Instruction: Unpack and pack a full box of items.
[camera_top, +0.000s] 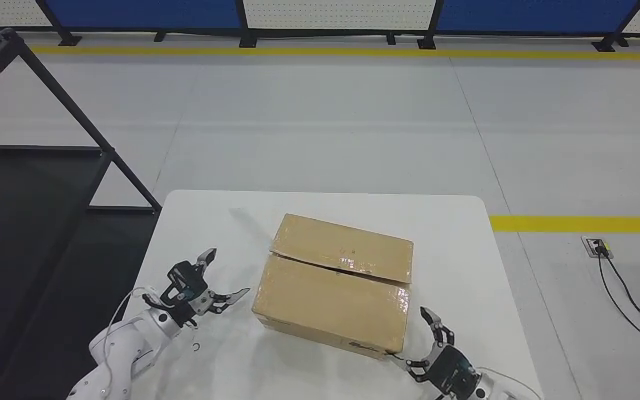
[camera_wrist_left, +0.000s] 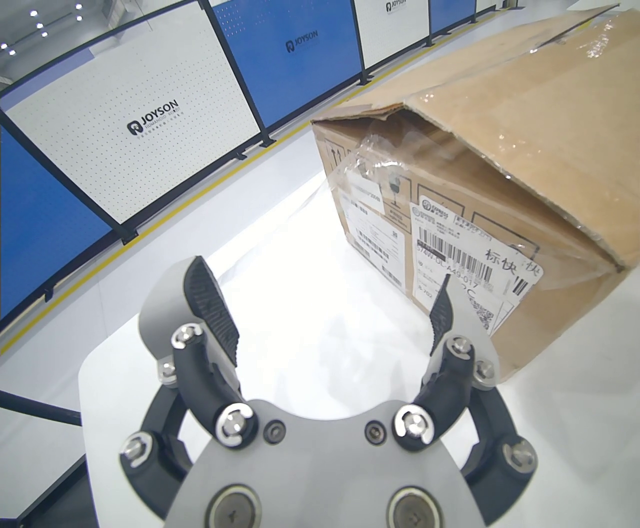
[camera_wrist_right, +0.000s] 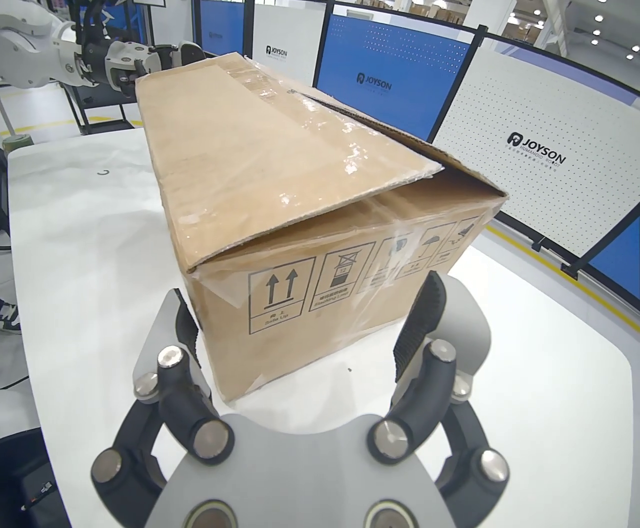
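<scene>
Box (camera_top: 335, 285) is sitting flaps-up in the middle of the worktop (camera_top: 200, 215), long axis running between my left end effector (camera_top: 228, 275) and right end effector (camera_top: 416, 340), both gaping wide and empty just off its short ends, right looking marginally nearer.

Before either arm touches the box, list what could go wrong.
1. Loose clear tape hangs at the box's end; the open left gripper might snag it rather than the flap.
2. The open right gripper sits close to the other end; a one-sided lift could slide the box across the table.
</scene>
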